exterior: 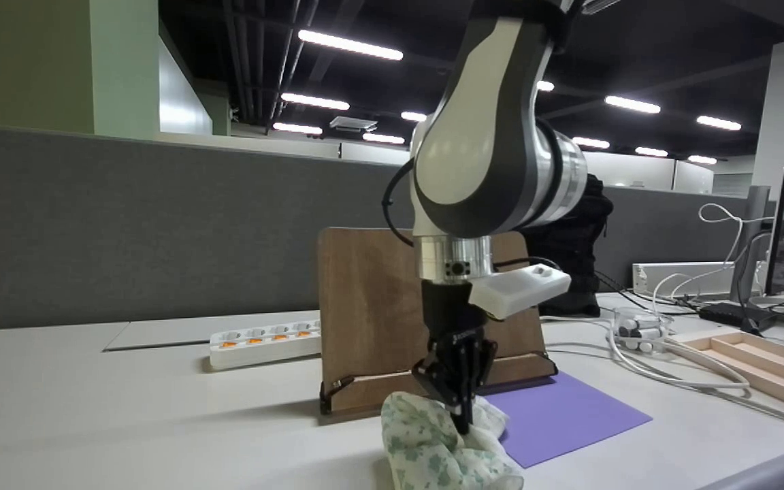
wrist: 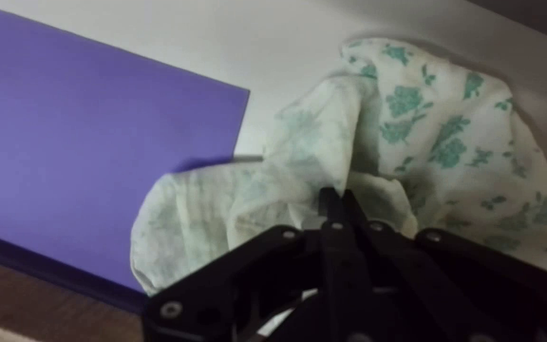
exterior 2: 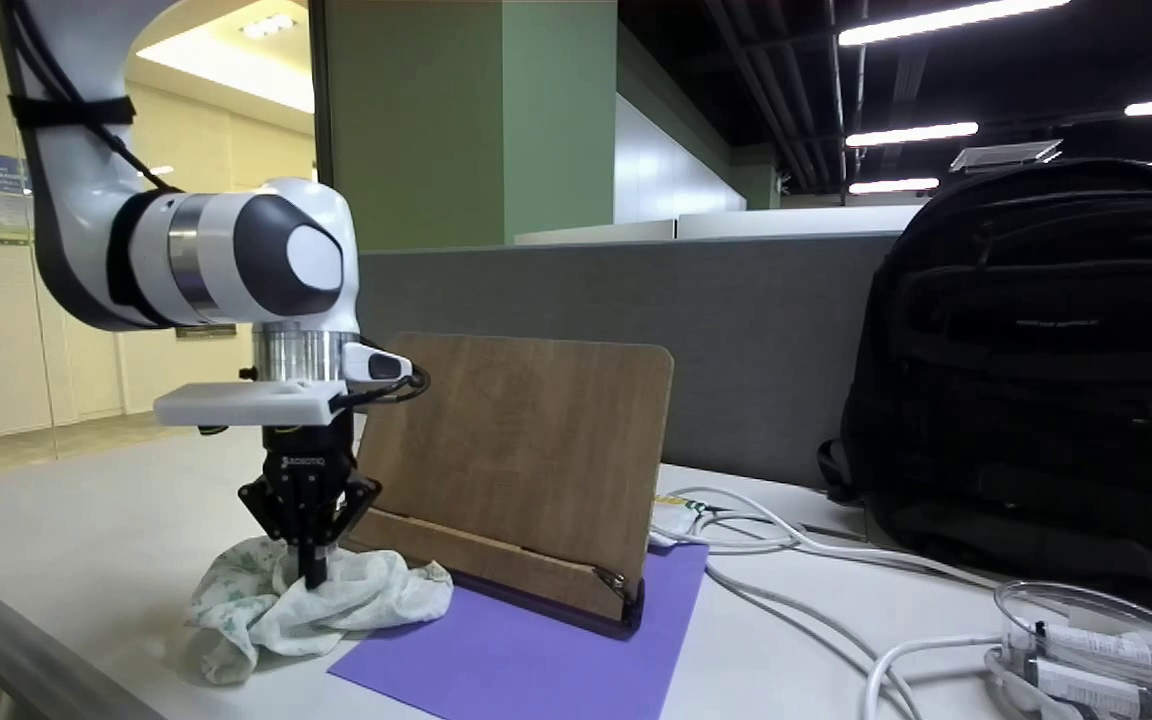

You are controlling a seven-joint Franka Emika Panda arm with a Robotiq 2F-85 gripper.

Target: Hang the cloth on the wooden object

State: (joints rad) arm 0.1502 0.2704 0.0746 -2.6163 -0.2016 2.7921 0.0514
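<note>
We see a broad white desk (exterior: pixel 126 422). Along its back edge rises a grey partition (exterior: pixel 160 238). A white robot arm (exterior: pixel 474 136) with dark grey panels reaches in above the desk, its last section pointing straight down. A black backpack (exterior 2: pixel 1036 400) stands upright at the back edge, in front of the partition.

Forward of that edge we find a brown wooden stand (exterior 2: pixel 526 440): a flat board with rounded upper corners, leaning back, with a ledge (exterior 2: pixel 496 572) along its lower edge. A flat purple sheet (exterior 2: pixel 556 650) lies partly beneath it, one end of the stand over the sheet and the other over bare desk.

The cloth (wrist: pixel 468 142), white with green flowers, lies bunched on the desk just in front of the stand, on the side away from the desk's back edge. Part of it laps over one edge of the purple sheet, near an uncovered corner that we see in the wrist view. Whether the cloth touches the stand, we cannot tell.

Nearer the back edge, a white power strip (exterior: pixel 266 350) with orange switches sits just beside the stand, one end hidden behind it.

The black gripper (wrist: pixel 339 194) points down into the middle of the cloth. Its jaws are together, clamped on a fold of the cloth. In both exterior views its fingertips (exterior 2: pixel 312 572) sit among the folds.
</note>
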